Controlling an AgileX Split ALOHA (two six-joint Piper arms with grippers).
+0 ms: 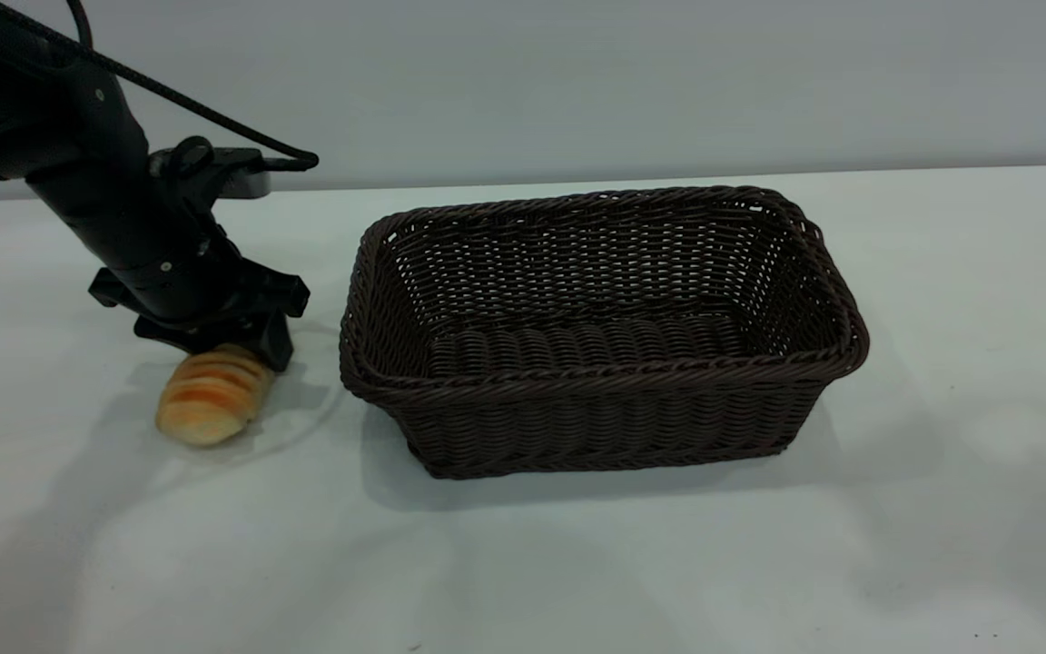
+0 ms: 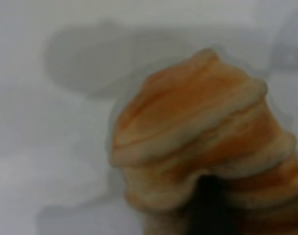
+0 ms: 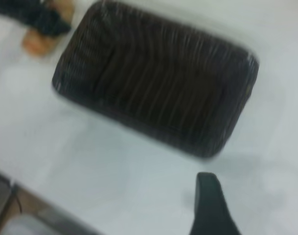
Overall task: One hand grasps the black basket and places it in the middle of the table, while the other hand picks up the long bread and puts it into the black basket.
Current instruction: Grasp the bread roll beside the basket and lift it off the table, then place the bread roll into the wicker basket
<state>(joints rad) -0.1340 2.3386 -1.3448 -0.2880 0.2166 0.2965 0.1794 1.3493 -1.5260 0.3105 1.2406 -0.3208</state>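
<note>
The long bread (image 1: 212, 395), a golden-orange ridged roll, lies on the table (image 1: 577, 563) at the left. My left gripper (image 1: 241, 350) is down on its far end and closing on it. The left wrist view shows the bread (image 2: 198, 132) very close, with a dark finger (image 2: 208, 205) pressed into it. The black basket (image 1: 814, 300) stands empty near the table's middle, to the right of the bread. The right wrist view looks down on the basket (image 3: 154, 83) and the bread (image 3: 38, 44) from above. My right gripper (image 3: 210, 200) hovers apart from the basket's near side.
A pale wall runs behind the table's far edge. The table's front edge and a darker floor (image 3: 21, 215) show in the right wrist view. Bare tabletop lies in front of and to the right of the basket.
</note>
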